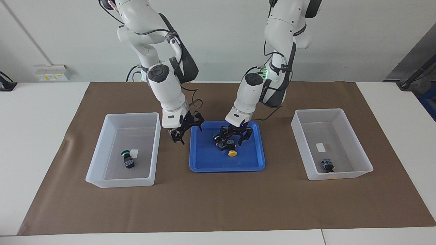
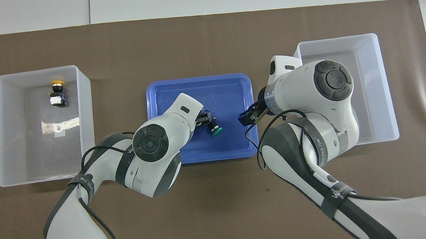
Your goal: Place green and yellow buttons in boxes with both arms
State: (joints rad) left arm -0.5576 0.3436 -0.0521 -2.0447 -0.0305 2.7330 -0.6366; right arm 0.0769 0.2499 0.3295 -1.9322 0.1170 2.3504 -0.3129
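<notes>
A blue tray (image 1: 211, 163) lies in the middle, between two translucent boxes. My left gripper (image 1: 235, 139) is open and low in the tray, its fingers straddling the black body of a yellow button (image 1: 232, 153). A green button (image 1: 217, 139) lies beside that gripper; it also shows in the overhead view (image 2: 216, 129). My right gripper (image 1: 187, 132) is open and empty over the tray's edge toward the right arm's end. The box at that end (image 1: 133, 115) holds a green button (image 1: 127, 159). The box at the left arm's end (image 1: 320, 111) holds a yellow button (image 2: 57, 88).
Everything sits on a brown mat (image 1: 218, 204) over the white table. Each box has a small white sticker (image 1: 321, 147) on its floor. In the overhead view the arms hide the tray's yellow button and part of the box at the right arm's end (image 2: 347, 38).
</notes>
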